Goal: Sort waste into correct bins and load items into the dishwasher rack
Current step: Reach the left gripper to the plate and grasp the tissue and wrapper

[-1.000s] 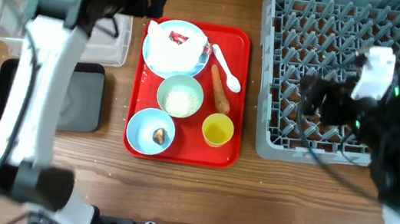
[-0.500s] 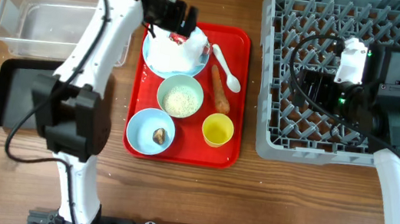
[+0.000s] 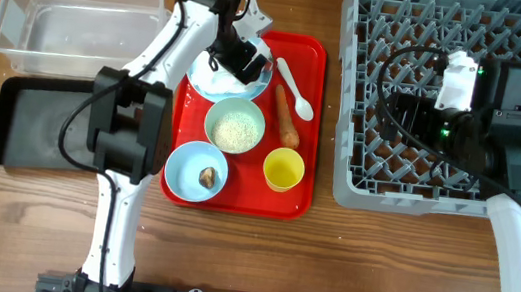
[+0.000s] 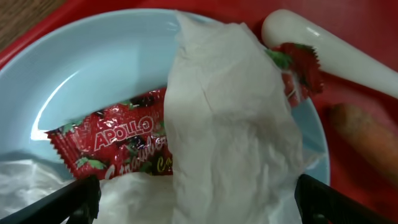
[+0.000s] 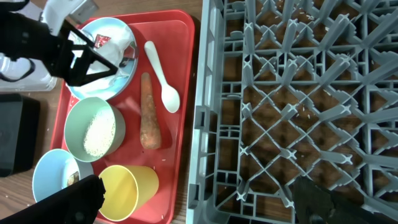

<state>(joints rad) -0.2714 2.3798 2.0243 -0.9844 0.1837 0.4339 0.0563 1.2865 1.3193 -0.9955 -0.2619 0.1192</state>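
On the plate, tissue half hiding wrapper, left fingers apart, right fingers apart.

Tissue covers wrapper middle; spoon cut off right.

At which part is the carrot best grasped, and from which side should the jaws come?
Grip the carrot near its middle, coming straight down from above. It lies flat on the red tray, long and narrow, so the jaws should close across its width. The pale green bowl and white spoon lie close on either side, so a narrow opening is probably safer.
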